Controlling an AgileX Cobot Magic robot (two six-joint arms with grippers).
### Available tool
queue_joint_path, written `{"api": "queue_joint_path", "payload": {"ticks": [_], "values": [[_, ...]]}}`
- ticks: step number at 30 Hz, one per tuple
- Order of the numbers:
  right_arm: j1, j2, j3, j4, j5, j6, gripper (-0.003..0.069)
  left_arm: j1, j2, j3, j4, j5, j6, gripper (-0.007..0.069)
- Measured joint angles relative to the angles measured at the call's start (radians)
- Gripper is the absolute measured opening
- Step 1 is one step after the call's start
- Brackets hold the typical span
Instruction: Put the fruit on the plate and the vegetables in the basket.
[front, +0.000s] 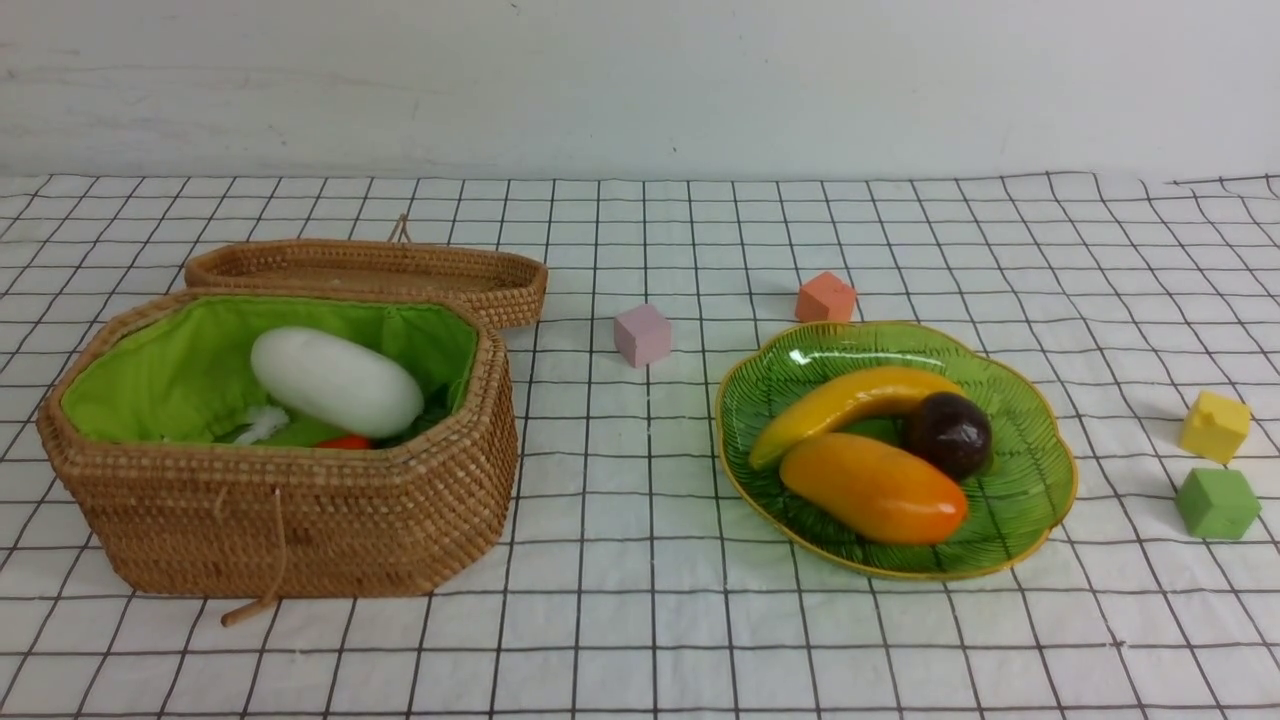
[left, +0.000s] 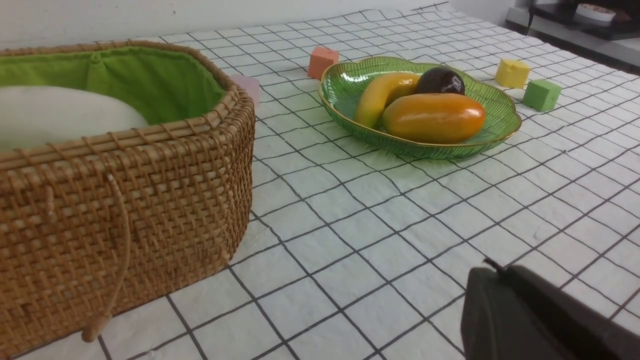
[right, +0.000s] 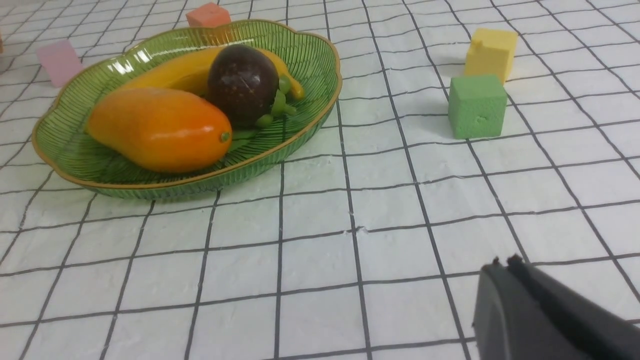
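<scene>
L fingers (left: 492, 267) shut, R fingers (right: 502, 264) shut, empty

A white cloth (front: 640, 620) with a black grid covers the table, slightly wrinkled, its far edge wavy against a plain white wall (front: 640, 80) with faint scuffs. Light is even and soft, with weak shadows. In the left wrist view a pale shelf (left: 575, 27) stands beyond the table's far corner, with dark things on it, unclear.

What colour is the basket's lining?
Bright green cloth lining inside the brown wicker basket; clearest in the front view.
</scene>
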Motion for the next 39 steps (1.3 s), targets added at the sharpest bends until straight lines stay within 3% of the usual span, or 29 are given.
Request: {"api": "queue_joint_path", "payload": {"ticks": [10, 12, 19, 24, 29, 39], "values": [[0.0, 0.0, 0.0, 0.0, 0.0, 0.002, 0.0003, 0.0, 0.0, 0.0, 0.01, -0.001, 0.0, 0.0012], [0.0, 0.0, 0.0, 0.0, 0.0, 0.002, 0.0003, 0.042, -0.001, 0.0, 0.03, -0.018, 0.0, 0.0011], [0.0, 0.0, 0.0, 0.0, 0.0, 0.003, 0.001, 0.419, -0.058, 0.002, -0.121, -0.042, 0.006, -0.0013], [0.0, 0.0, 0.0, 0.0, 0.0, 0.003, 0.0015, 0.582, -0.059, 0.077, -0.181, -0.004, 0.039, -0.0013], [0.0, 0.0, 0.0, 0.0, 0.0, 0.003, 0.002, 0.609, -0.059, 0.107, -0.218, 0.107, 0.006, -0.0013], [0.0, 0.0, 0.0, 0.0, 0.0, 0.003, 0.0029, 0.609, -0.059, 0.108, -0.23, 0.112, -0.012, -0.0013]]}}
